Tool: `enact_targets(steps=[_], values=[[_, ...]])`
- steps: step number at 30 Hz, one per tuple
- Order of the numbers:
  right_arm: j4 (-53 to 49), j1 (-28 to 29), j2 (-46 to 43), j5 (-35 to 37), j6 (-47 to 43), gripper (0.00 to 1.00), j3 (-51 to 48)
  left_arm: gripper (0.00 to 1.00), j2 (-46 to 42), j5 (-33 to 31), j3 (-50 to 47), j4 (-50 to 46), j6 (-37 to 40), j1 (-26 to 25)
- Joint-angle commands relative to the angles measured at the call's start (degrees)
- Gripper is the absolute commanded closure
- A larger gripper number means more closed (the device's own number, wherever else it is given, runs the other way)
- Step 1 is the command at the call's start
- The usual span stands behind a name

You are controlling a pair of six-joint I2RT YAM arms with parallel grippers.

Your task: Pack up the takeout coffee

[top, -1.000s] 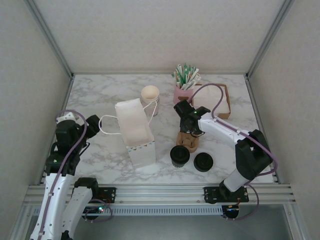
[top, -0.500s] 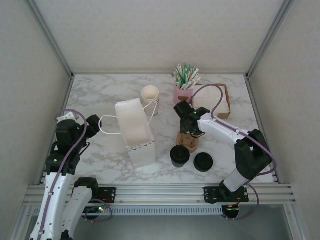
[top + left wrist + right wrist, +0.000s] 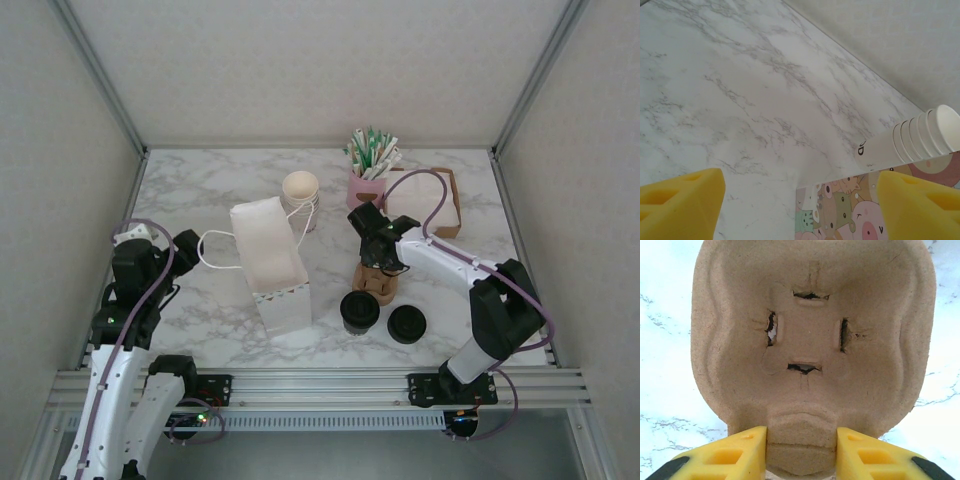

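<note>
The takeout coffee stands black-lidded near the front edge of the marble table, untouched and clear of both arms. A loose black lid lies just to its right. Directly behind it sits the brown pulp cup carrier, and the right gripper is down on it. At the right wrist, its yellow fingers stand on both sides of the carrier's middle bridge. To the left, the white paper bag stands open-mouthed, with the stack of cream cups behind it. Far left, the left gripper hangs with its jaws spread wide, nothing between them.
</note>
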Motion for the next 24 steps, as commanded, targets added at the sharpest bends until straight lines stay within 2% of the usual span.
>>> enact_targets(steps=[1,15,24], values=[[-1.7,-0.2,-2.4,1.6,0.9,0.66,-0.5,0.21,-0.1,-0.4,1.0,-0.5,0.4,0.6],[-2.2,-0.2,-9.0,3.1,0.7,0.67,-0.3,0.21,-0.4,-0.5,1.1,-0.9,0.5,0.5],[-2.8,-0.2,-15.8,3.7,-5.8,0.69,2.9,0.21,-0.4,-1.1,1.3,-1.1,0.6,0.6]])
